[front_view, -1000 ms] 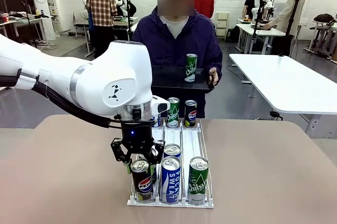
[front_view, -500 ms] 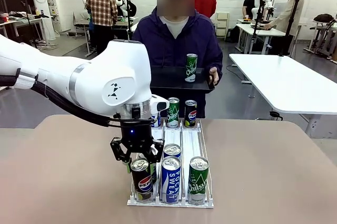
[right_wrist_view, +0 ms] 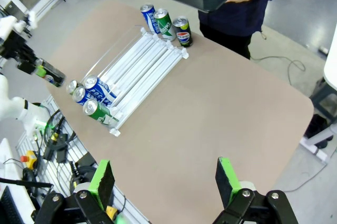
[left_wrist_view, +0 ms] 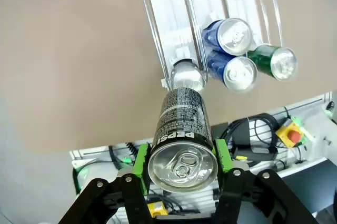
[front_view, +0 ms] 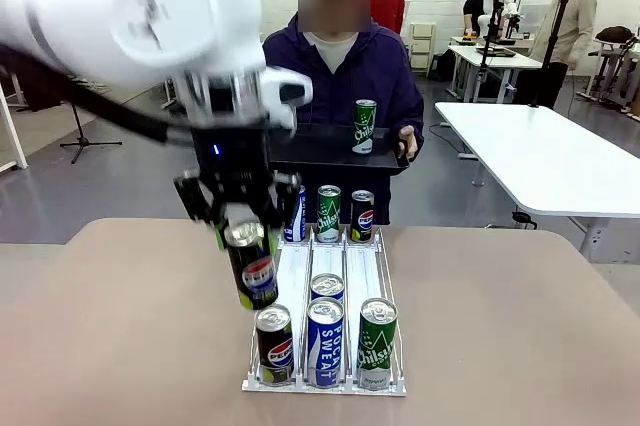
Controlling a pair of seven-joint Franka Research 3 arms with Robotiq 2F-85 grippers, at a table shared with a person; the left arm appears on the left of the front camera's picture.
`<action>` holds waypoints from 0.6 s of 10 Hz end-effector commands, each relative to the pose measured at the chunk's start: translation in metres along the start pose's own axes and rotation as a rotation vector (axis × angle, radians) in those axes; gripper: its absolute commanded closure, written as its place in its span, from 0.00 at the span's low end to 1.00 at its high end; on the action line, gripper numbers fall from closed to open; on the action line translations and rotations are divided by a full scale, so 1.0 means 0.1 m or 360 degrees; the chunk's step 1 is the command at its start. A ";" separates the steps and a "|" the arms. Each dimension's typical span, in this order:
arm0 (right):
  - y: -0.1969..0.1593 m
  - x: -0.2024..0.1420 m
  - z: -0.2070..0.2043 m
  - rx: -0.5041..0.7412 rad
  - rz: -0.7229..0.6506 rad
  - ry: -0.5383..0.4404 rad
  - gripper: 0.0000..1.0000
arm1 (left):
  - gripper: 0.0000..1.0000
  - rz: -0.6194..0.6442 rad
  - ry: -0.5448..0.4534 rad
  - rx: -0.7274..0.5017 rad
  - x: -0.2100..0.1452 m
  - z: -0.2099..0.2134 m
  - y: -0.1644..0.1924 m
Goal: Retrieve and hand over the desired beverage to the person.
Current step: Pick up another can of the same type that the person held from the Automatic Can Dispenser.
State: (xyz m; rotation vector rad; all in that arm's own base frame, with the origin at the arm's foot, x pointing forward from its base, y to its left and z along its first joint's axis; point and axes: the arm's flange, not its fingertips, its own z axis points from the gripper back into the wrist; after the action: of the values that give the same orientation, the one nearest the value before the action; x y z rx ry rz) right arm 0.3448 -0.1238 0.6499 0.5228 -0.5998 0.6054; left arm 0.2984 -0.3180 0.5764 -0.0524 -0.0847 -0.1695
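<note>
My left gripper (front_view: 245, 234) is shut on a black Pepsi can (front_view: 254, 268) and holds it tilted in the air above the front left of the clear can rack (front_view: 345, 268). In the left wrist view the can (left_wrist_view: 181, 129) sits between the green pads (left_wrist_view: 141, 158), top toward the camera. The person (front_view: 340, 71) stands at the far side in a dark hooded jacket, holding a black tray (front_view: 320, 151) with a green can (front_view: 364, 127) on it. High over the table, my right gripper (right_wrist_view: 165, 182) is open with nothing between its fingers.
At the rack's front stand a Pepsi can (front_view: 274, 344), a Pocari Sweat can (front_view: 324, 341) and a green Chilsung can (front_view: 376, 341), with another blue can (front_view: 327, 288) behind. Three more cans (front_view: 328, 212) line the rack's far end. Bare tabletop (front_view: 510, 326) lies to the right.
The left arm has risen and lifted the Pepsi can out of the rack's left lane. Another Pepsi can now stands at that lane's front.
</note>
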 end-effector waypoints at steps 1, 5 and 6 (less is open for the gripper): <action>-0.01 0.00 -0.01 0.0026 0.0012 -0.0020 0.00 | 1.00 -0.0006 -0.0030 0.0019 0.14 0.35 0.02; -0.01 0.00 -0.01 0.0026 0.0012 -0.0020 0.00 | 1.00 0.0030 -0.0053 0.0049 0.42 0.80 0.03; -0.01 0.00 -0.01 0.0026 0.0012 -0.0020 0.00 | 1.00 0.0038 -0.0047 0.0038 0.50 0.83 0.08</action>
State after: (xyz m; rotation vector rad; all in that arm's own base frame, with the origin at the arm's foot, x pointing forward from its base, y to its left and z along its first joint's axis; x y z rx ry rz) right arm 0.3447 -0.1239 0.6499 0.5230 -0.5996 0.6053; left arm 0.3346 -0.3116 0.6536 -0.0524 -0.1199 -0.1419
